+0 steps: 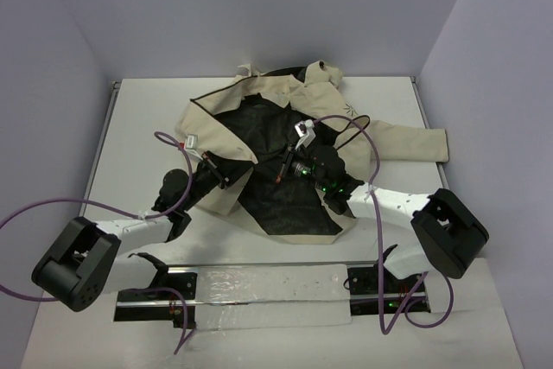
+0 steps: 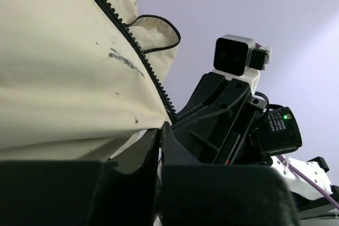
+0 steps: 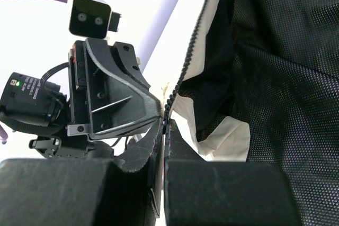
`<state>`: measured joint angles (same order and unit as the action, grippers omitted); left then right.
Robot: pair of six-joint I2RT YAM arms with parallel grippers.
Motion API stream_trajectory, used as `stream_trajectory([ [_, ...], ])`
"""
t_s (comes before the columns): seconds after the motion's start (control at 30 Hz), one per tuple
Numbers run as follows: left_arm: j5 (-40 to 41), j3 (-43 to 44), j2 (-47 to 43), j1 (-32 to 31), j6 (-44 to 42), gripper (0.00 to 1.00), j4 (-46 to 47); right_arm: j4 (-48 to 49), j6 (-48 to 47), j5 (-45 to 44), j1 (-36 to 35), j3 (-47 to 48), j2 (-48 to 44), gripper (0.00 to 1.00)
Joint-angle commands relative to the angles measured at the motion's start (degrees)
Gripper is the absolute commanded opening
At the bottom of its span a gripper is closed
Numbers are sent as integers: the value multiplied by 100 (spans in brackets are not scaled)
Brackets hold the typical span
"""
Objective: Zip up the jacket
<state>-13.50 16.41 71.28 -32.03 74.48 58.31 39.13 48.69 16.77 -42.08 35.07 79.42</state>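
Observation:
The beige jacket point(image 1: 390, 139) lies open on the table, its black mesh lining point(image 1: 259, 131) facing up. My left gripper point(image 1: 226, 179) is shut on the left front flap's edge. In the left wrist view the jaws point(image 2: 160, 128) pinch the beige fabric point(image 2: 58, 67) just below the black zipper teeth point(image 2: 139, 62). My right gripper point(image 1: 283, 168) is shut on the same flap's zipper edge over the lining. In the right wrist view the jaws point(image 3: 165, 124) clamp the zipper teeth point(image 3: 185, 62) beside the mesh lining point(image 3: 286, 62). The slider is not visible.
Each wrist view shows the other arm's gripper close by, facing it: the right one point(image 2: 233, 104) and the left one point(image 3: 106, 99). Purple cables point(image 1: 164, 140) loop over both arms. A clear plastic strip point(image 1: 268, 287) lies between the arm bases. The right sleeve point(image 1: 423, 146) stretches toward the table's right edge.

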Motion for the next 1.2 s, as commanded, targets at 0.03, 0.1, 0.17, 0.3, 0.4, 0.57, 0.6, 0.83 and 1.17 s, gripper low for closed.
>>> stream_trajectory([
  [0.03, 91, 434, -15, 47, 38, 0, 288, -433, -238, 261, -24, 80, -105, 0],
  [0.1, 112, 412, 0, 105, 136, 0, 232, -626, -337, 348, -20, 154, -151, 14],
  [0.17, 112, 353, -13, 166, 211, 0, 222, -894, -506, 309, -20, 215, -242, 39],
  [0.3, 35, 332, -140, 338, 189, 0, -190, -2264, -1330, -226, -20, 434, -831, 92],
  [0.4, -79, 381, -294, 410, 16, 0, -568, -3449, -1915, -890, -20, 666, -1401, 99],
  [0.57, -338, 489, -694, 473, -445, 0, -1676, -5351, -2381, -2754, 2, 957, -2420, 92],
  [0.6, -372, 512, -789, 478, -529, 0, -1940, -5777, -2365, -3257, 24, 1018, -2500, 85],
  [0.83, -165, 527, -1529, 487, -913, 0, -2949, -6897, -1740, -4024, 136, 858, -1956, 38],
  [1.17, -205, 929, -1802, 496, -1204, 0, -3671, -5907, -1231, -3294, 1291, 1397, 128, 82],
])
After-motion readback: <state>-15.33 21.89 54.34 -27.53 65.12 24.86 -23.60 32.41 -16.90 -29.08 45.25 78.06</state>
